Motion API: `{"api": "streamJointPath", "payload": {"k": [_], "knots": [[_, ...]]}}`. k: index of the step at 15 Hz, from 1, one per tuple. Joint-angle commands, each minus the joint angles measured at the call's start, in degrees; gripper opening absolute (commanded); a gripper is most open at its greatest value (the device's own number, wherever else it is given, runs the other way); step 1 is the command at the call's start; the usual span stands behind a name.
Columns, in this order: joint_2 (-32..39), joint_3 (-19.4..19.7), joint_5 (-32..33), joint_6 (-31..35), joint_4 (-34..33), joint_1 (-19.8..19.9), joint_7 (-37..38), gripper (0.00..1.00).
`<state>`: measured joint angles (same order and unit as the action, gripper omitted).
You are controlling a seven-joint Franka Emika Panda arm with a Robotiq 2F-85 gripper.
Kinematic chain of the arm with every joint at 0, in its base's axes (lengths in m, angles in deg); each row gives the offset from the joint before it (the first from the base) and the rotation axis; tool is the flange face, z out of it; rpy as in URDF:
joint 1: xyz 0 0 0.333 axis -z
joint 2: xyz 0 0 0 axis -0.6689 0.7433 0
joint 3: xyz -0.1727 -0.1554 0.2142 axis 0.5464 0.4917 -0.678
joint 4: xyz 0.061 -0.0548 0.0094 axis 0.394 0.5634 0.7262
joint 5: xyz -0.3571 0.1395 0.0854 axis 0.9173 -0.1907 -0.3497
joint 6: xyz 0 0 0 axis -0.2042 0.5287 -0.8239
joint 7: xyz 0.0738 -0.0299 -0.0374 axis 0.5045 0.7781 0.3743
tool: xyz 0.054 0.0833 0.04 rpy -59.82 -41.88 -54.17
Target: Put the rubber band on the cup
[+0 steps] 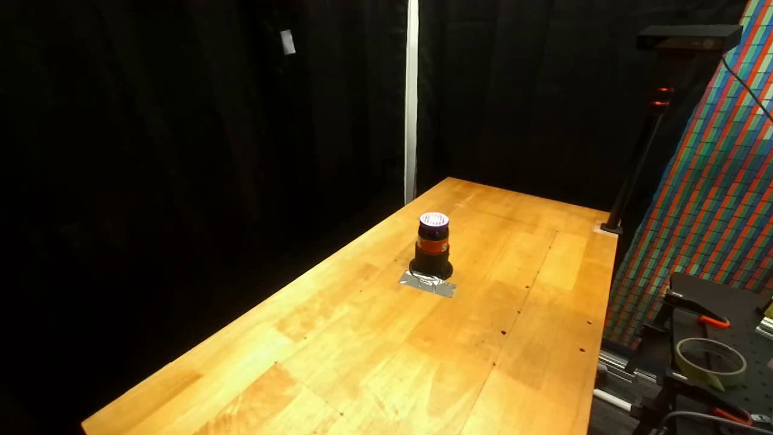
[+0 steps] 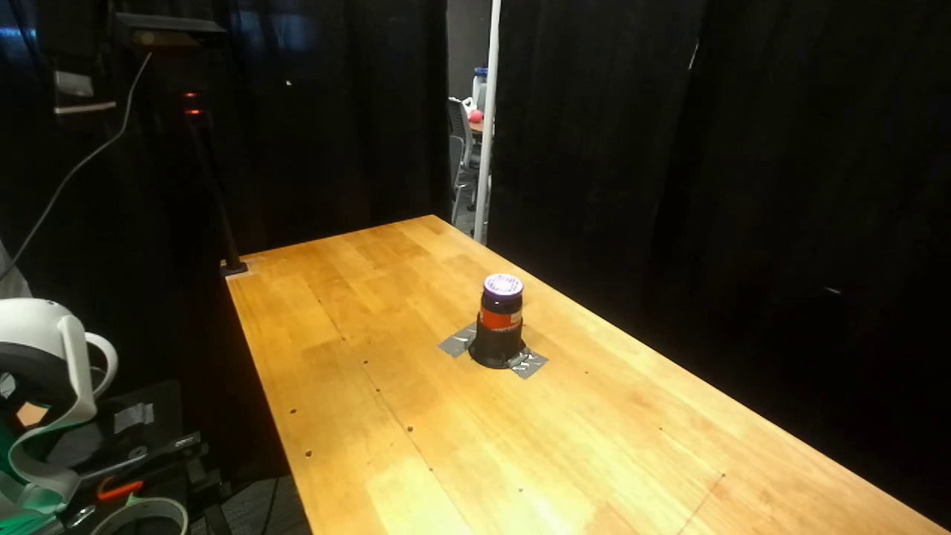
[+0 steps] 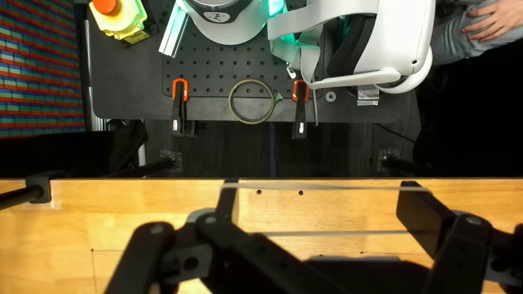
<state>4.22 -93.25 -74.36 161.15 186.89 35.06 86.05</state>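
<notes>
The cup is a small dark cylinder with an orange-red band round its middle and a pale patterned top. It stands upright on the wooden table in both exterior views (image 1: pixel 433 258) (image 2: pixel 498 340). My gripper (image 3: pixel 322 203) shows only in the wrist view, with its fingers wide open. A pale rubber band (image 3: pixel 286 186) is stretched round both fingers, with two strands spanning the gap. The cup does not show in the wrist view, so I cannot tell how far the gripper is from it.
Silver tape (image 1: pixel 427 283) holds the cup's base to the table (image 1: pixel 362 362). A black pole (image 1: pixel 628 163) with a camera stands at a table corner. Beyond the table edge, a black cart (image 3: pixel 135 90) bears a white headset (image 3: pixel 396 41), a tape roll (image 3: pixel 233 104) and clamps. A person's hand (image 3: pixel 492 20) shows beside it.
</notes>
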Motion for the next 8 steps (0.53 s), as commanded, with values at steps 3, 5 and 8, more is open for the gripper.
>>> {"api": "streamJointPath", "payload": {"k": [3, 5, 8], "knots": [[6.8, -1.3, 1.7, 5.5, -4.6, 1.8, 1.1, 1.0], [13.1, -2.0, 3.0, 14.0, -7.9, 3.5, 3.8, 1.0], [21.7, -2.7, 7.1, 25.3, -11.8, 4.7, 6.2, 1.0]]}}
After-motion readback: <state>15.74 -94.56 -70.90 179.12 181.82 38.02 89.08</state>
